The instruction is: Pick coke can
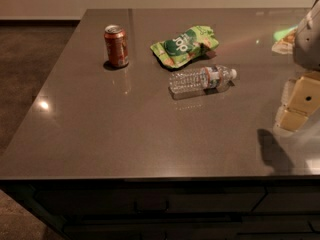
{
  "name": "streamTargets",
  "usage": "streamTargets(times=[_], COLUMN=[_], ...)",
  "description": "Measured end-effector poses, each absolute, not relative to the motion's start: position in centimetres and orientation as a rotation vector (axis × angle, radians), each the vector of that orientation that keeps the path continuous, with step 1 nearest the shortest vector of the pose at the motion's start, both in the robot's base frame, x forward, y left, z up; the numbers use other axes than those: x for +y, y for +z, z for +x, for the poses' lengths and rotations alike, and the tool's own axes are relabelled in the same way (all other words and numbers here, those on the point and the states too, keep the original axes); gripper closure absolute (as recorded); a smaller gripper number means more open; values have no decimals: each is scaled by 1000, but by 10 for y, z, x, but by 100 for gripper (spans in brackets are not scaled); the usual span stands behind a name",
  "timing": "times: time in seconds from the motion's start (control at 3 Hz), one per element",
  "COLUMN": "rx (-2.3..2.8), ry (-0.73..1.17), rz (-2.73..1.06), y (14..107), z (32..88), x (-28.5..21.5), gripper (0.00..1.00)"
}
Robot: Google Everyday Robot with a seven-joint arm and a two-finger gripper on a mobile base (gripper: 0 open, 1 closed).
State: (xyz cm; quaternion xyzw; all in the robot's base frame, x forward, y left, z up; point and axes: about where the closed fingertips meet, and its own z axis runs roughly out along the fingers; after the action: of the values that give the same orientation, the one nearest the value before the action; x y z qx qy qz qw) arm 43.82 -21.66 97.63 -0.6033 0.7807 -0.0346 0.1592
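Observation:
The coke can (116,46) is a small red-orange can with a silver top rim. It stands upright on the dark grey counter (125,129) near the far left. My gripper (297,103) is at the right edge of the view, above the counter's right side, far from the can. Its pale yellow fingers (304,98) point down and to the left. Nothing shows between them.
A clear plastic water bottle (201,79) lies on its side mid-counter. A green snack bag (185,45) lies behind it, right of the can. One of my gripper's fingers is at the far right. The counter's left edge drops to a carpeted floor.

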Motion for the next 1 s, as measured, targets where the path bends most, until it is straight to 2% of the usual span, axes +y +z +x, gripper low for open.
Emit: streamTargets(times=[0.67,1.0], rx=[2212,2176], ry=[-32,52], rz=[-1724,-1703], y=[977,974], z=[448,470], x=[-203,-174], gripper=[0,0])
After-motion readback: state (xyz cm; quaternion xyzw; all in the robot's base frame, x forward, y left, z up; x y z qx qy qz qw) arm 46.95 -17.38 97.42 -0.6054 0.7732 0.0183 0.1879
